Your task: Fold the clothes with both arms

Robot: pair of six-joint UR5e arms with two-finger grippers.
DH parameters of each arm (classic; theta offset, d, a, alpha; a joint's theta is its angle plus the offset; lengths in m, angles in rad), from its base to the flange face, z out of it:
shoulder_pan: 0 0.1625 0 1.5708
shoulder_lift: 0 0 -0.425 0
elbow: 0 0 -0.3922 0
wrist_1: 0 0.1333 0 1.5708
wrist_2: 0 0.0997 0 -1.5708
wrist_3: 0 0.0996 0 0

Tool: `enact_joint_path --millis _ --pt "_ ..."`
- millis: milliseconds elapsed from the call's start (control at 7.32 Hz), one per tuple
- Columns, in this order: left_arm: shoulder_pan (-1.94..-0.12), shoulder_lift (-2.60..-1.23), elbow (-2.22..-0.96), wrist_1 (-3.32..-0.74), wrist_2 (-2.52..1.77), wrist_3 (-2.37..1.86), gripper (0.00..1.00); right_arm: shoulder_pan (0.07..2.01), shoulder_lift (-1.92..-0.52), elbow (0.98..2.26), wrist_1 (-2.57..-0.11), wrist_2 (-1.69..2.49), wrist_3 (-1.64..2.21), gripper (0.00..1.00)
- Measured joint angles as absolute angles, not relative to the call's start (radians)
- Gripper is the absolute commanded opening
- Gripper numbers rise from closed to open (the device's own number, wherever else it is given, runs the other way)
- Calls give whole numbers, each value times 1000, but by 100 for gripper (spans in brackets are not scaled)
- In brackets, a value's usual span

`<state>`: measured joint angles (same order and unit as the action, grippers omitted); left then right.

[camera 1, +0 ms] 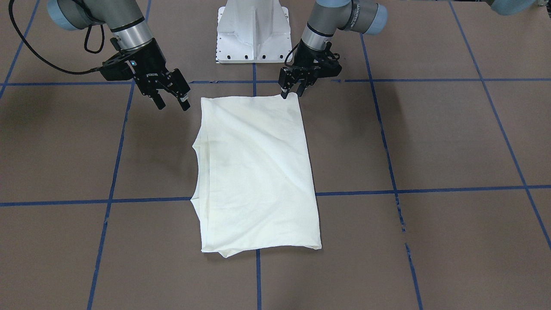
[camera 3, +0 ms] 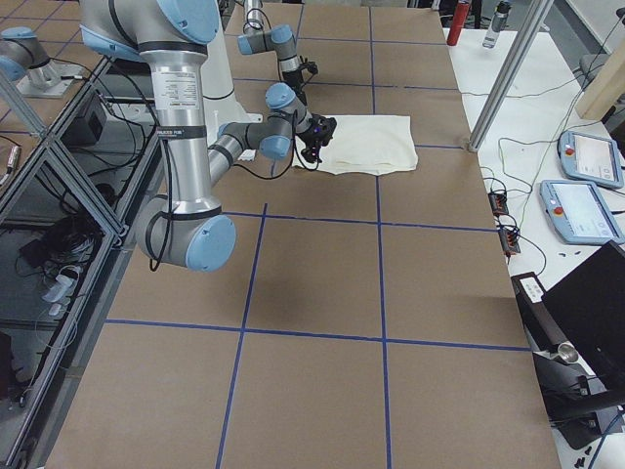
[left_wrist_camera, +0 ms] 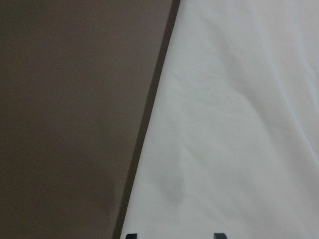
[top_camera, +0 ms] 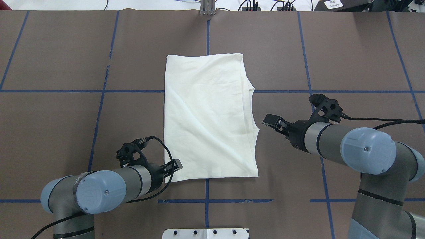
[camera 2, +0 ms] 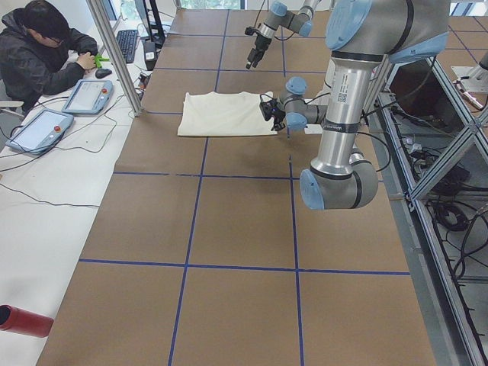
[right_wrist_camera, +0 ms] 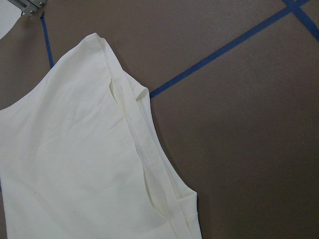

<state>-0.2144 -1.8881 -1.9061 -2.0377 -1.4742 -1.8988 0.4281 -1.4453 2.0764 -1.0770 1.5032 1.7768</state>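
The cream-white shirt (camera 1: 258, 172) lies folded into a flat rectangle at the table's middle, plain side up; the print is hidden. It also shows in the overhead view (top_camera: 209, 116). My left gripper (camera 1: 292, 94) is open and low over the shirt's near left corner (top_camera: 177, 165). Its wrist view shows the cloth's edge (left_wrist_camera: 239, 124) and two spread fingertips (left_wrist_camera: 130, 235). My right gripper (camera 1: 173, 103) is open and empty, just off the shirt's right edge (top_camera: 270, 120). Its wrist view shows the curved hemmed edge (right_wrist_camera: 149, 164).
The white pedestal base (camera 1: 253, 34) stands at the robot's side of the table. Blue tape lines (top_camera: 99, 109) cross the brown table top. A seated operator (camera 2: 38, 46) with tablets is beyond the far edge. A red bottle (camera 2: 23, 320) lies at the left end.
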Motion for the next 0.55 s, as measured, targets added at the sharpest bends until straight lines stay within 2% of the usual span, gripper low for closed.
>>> enact_joint_path --millis 546 --pt "-207 -1877 -1881 -2043 -1471 -1925 66 428 -1446 2076 -1077 1502 1779 99"
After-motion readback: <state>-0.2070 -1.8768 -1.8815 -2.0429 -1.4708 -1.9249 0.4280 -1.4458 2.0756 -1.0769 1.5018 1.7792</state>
